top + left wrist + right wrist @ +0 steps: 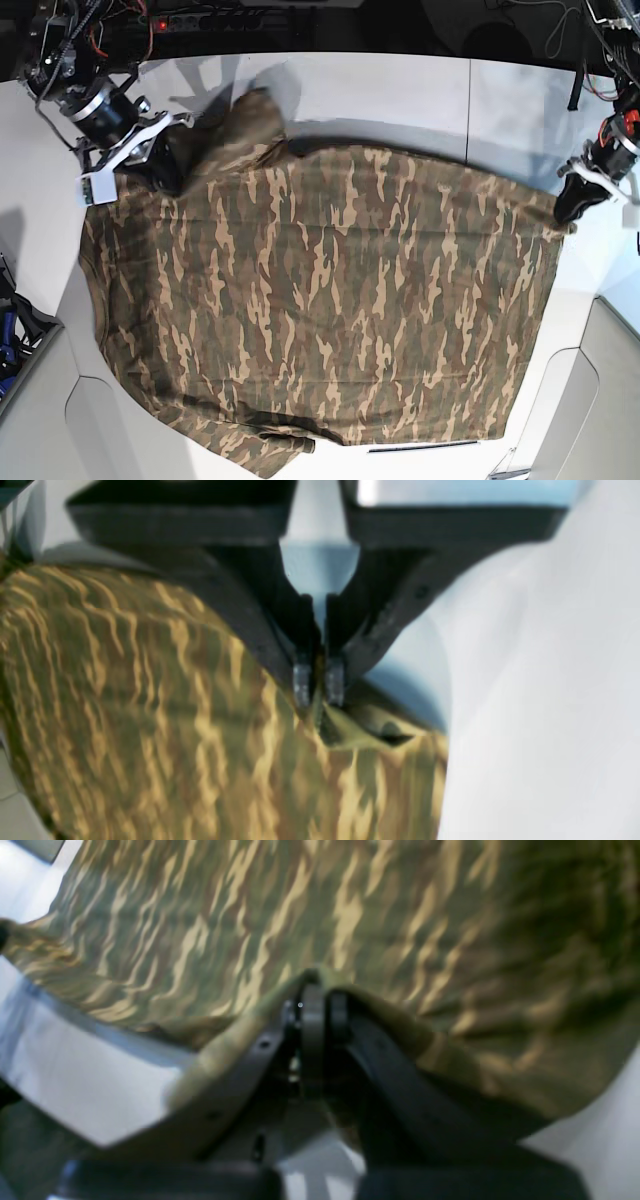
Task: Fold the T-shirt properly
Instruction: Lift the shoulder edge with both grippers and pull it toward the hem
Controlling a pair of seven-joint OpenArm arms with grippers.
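The camouflage T-shirt (330, 300) lies spread wide over the white table (400, 95). One sleeve (250, 118) sticks out at the back left, and another part is bunched at the front edge (270, 445). My right gripper (168, 172) is at the shirt's back left corner, and in the right wrist view this gripper (320, 1000) is shut on a raised fold of the T-shirt (350, 915). My left gripper (570, 210) sits at the shirt's far right edge. The left wrist view shows that gripper (320, 687) shut on the edge of the T-shirt (150, 705).
Cables and electronics (180, 20) show at the left side of the table. Table panel seams (470, 100) cross the surface at the right. Lower grey panels (590, 400) flank the front corners. Bare white tabletop (550, 680) lies beside the left gripper.
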